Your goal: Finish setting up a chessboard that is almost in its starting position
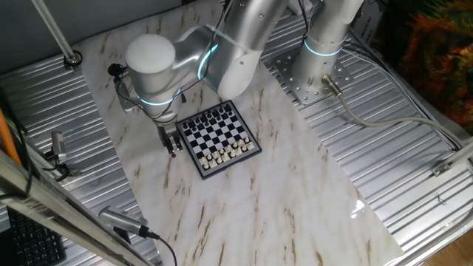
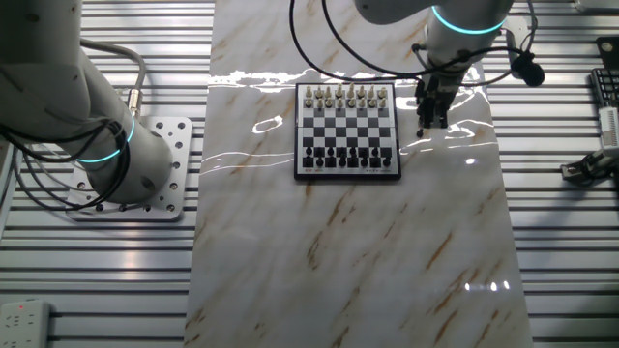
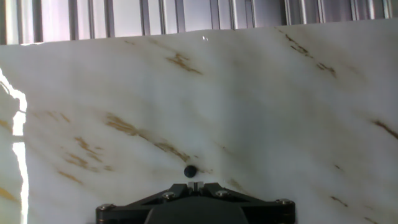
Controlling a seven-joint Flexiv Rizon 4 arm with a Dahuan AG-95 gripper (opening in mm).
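Dark, tiny stray piece (image 3: 189, 170) off the chessboard (image 1: 219, 138): light, tippable; pinch its top. Gripper (image 2: 427, 126) state indiscernible.

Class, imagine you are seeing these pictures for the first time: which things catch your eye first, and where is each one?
The small chessboard stands out on the marble table, dark pieces along one edge and pale pieces along the opposite one. Right beside the board, off its edge, the silver arm's gripper points down at the bare marble. In the hand view a tiny dark piece sits alone on the marble just ahead of the fingers.
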